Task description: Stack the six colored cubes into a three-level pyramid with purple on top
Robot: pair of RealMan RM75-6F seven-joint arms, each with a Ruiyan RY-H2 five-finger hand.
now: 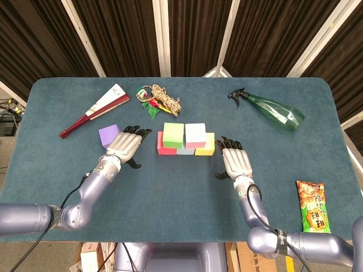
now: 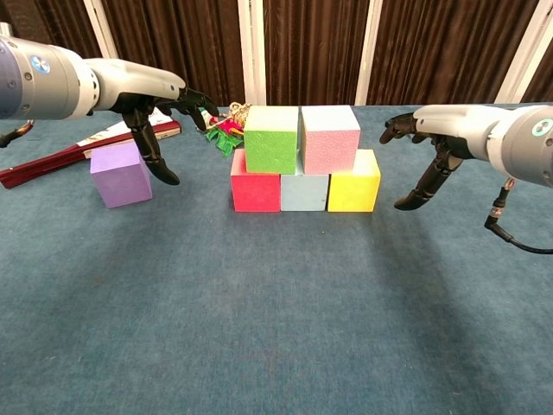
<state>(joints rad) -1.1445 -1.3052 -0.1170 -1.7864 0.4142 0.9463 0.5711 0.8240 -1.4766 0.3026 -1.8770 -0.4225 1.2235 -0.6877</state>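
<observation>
Red [image 2: 255, 190], light blue [image 2: 303, 191] and yellow [image 2: 353, 181] cubes form a row at the table's middle. On them sit a green cube [image 2: 271, 138] [image 1: 173, 135] and a pink cube [image 2: 329, 137] [image 1: 195, 135]. The purple cube [image 2: 121, 174] [image 1: 108, 135] stands alone on the table to the left. My left hand [image 1: 125, 144] [image 2: 151, 93] hovers open just right of the purple cube, not touching it. My right hand [image 1: 233, 158] [image 2: 432, 134] hovers open right of the yellow cube, fingers apart, holding nothing.
A folded fan [image 1: 93, 110] lies at the back left and a bundle of rope [image 1: 160, 100] behind the cubes. A green spray bottle [image 1: 272, 111] lies at the back right. A snack bag [image 1: 312, 208] sits near the right front edge.
</observation>
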